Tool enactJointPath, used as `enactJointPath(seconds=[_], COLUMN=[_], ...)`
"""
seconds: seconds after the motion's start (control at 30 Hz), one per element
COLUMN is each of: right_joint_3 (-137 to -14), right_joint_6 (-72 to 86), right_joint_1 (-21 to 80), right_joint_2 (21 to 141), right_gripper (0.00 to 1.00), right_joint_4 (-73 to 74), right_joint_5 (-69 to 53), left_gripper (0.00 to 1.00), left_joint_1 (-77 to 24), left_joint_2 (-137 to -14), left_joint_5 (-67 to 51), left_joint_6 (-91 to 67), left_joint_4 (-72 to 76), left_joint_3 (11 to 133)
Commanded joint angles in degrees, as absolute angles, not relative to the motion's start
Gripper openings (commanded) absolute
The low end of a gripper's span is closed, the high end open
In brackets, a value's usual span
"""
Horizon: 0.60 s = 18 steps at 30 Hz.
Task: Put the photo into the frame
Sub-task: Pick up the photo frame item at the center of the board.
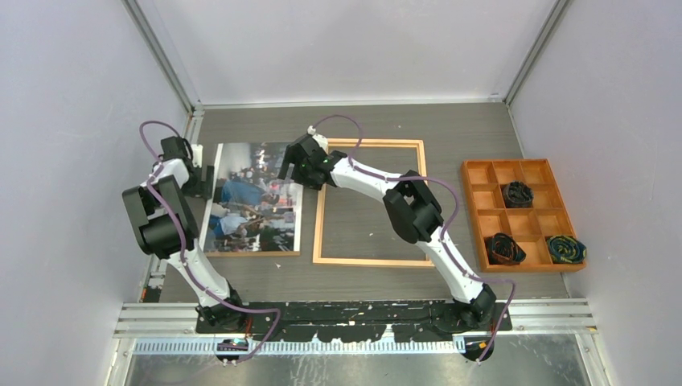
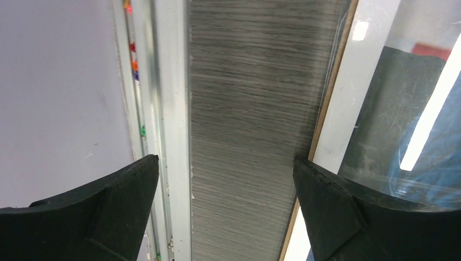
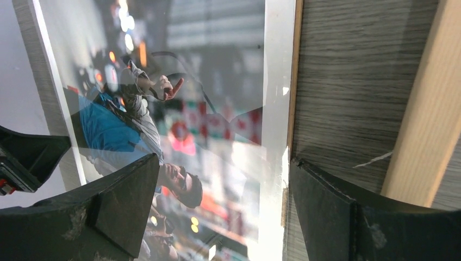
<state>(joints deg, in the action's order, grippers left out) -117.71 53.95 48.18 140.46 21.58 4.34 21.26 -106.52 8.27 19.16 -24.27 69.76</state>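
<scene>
The photo (image 1: 253, 201) lies flat, picture up, on the grey table left of the frame (image 1: 320, 217), a thin light-wood rectangle with bare table inside. My left gripper (image 1: 205, 181) is open at the photo's left edge; in its wrist view one finger (image 2: 108, 217) is over the white rail and the other finger (image 2: 369, 217) over the photo's margin (image 2: 348, 109). My right gripper (image 1: 291, 170) is open astride the photo's right edge (image 3: 282, 109), one finger (image 3: 108, 212) above the print, the other (image 3: 353, 217) above the table beside the frame's bar (image 3: 429, 109).
An orange compartment tray (image 1: 504, 162) stands at the right, with three dark coiled items (image 1: 518, 194) in its cells. Walls close in the table on the left, back and right. A white rail (image 2: 171, 109) runs along the table's left edge.
</scene>
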Motion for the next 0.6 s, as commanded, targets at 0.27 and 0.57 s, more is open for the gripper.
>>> enactJointPath(seconds=[0.27, 0.57], right_joint_3=[-111.07, -111.49], right_joint_6=[55.67, 55.51], right_joint_1=[47.63, 48.85], right_joint_2=[136.44, 135.68], right_gripper=[0.93, 0.9], right_joint_4=[20.03, 20.35], right_joint_5=[2.1, 1.83], left_gripper=[0.97, 0.96], left_joint_1=[24.95, 24.84], left_joint_2=[-105.11, -107.77], left_joint_5=[-9.54, -7.99], left_joint_6=[18.28, 17.24], left_joint_4=[-40.92, -35.55], left_joint_3=[76.62, 72.52])
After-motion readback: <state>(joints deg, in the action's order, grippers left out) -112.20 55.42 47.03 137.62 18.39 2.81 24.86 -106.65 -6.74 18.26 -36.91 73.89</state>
